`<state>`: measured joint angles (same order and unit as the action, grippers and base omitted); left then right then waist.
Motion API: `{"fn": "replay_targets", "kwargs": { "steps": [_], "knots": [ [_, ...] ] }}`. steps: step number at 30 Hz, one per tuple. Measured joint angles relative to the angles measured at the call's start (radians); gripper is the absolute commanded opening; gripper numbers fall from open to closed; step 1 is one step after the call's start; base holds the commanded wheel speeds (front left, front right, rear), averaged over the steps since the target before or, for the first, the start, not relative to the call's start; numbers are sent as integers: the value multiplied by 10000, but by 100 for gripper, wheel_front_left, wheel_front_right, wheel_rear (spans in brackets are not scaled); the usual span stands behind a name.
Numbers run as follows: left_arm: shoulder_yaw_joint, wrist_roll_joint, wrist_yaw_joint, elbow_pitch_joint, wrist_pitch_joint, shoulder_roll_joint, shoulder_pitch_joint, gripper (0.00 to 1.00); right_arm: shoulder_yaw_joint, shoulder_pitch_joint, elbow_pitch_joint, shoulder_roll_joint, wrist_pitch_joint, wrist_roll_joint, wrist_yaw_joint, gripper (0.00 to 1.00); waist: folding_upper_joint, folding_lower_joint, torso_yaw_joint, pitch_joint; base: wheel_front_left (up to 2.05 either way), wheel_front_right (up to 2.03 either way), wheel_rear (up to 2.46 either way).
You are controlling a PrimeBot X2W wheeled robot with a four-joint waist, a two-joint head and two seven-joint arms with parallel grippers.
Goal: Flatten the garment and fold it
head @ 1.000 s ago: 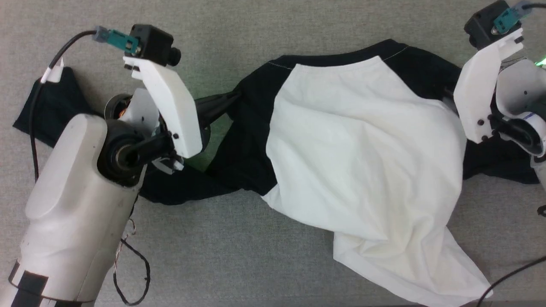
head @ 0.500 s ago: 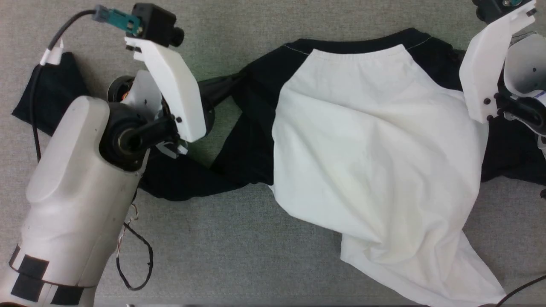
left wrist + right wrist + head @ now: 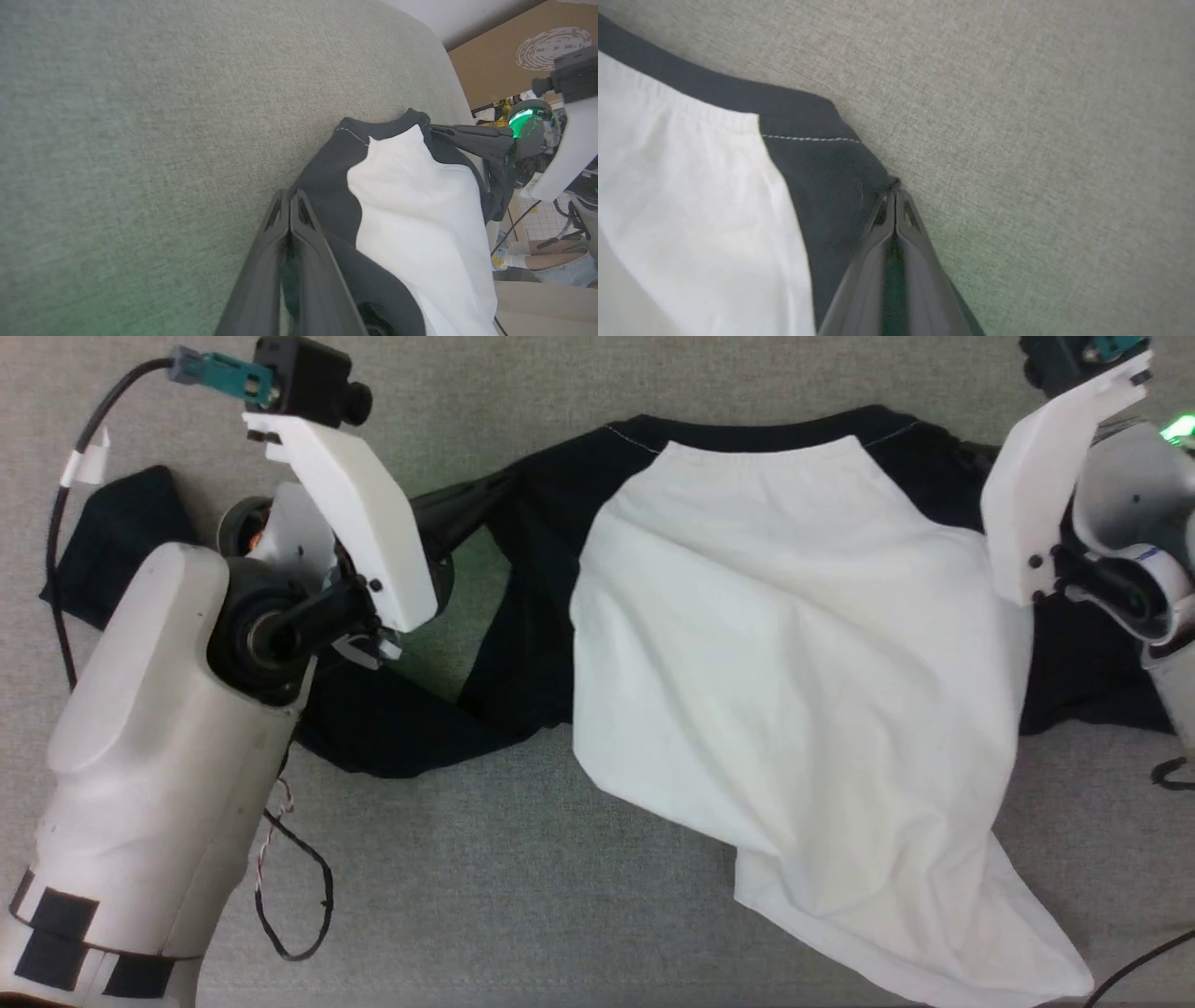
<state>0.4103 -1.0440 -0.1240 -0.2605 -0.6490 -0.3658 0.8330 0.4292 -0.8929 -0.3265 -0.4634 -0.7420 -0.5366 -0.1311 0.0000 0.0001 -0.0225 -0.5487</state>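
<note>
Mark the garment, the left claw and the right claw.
garment (image 3: 794,691), head view, on the white body panel.
left claw (image 3: 288,195), left wrist view, at the closed fingertips by the black shoulder.
right claw (image 3: 894,190), right wrist view, at the closed fingertips pinching the black shoulder edge.

Head overhead, facing down; wrists low, close; share garment (image 3: 794,663).

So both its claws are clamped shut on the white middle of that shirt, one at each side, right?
Not the white part. The right gripper and the left gripper are clamped shut on the garment, one at each side, but on its black shoulder cloth: each wrist view shows them closed on black fabric beside the white.
</note>
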Motion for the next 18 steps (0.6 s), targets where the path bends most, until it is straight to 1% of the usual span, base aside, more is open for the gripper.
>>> {"fn": "replay_targets", "kwargs": {
  "steps": [4, 10, 18],
  "knots": [
    [113, 128, 0, 104, 456, -138, 150, 0, 207, -84, -63, 265, 596, -35, -2, 0, 0, 0, 33, 257, 0, 0, 0],
    [464, 357, 0, 138, 1089, -263, 196, 0, 677, -314, -155, 481, 1406, -178, -2, 0, 0, 0, 77, 726, 0, 0, 0],
    [890, 491, 0, -65, 1871, -477, 195, 0, 957, -455, -796, 635, 2842, -174, -2, 0, 0, -1, 119, 1747, 0, 0, 0]
  ]
}}
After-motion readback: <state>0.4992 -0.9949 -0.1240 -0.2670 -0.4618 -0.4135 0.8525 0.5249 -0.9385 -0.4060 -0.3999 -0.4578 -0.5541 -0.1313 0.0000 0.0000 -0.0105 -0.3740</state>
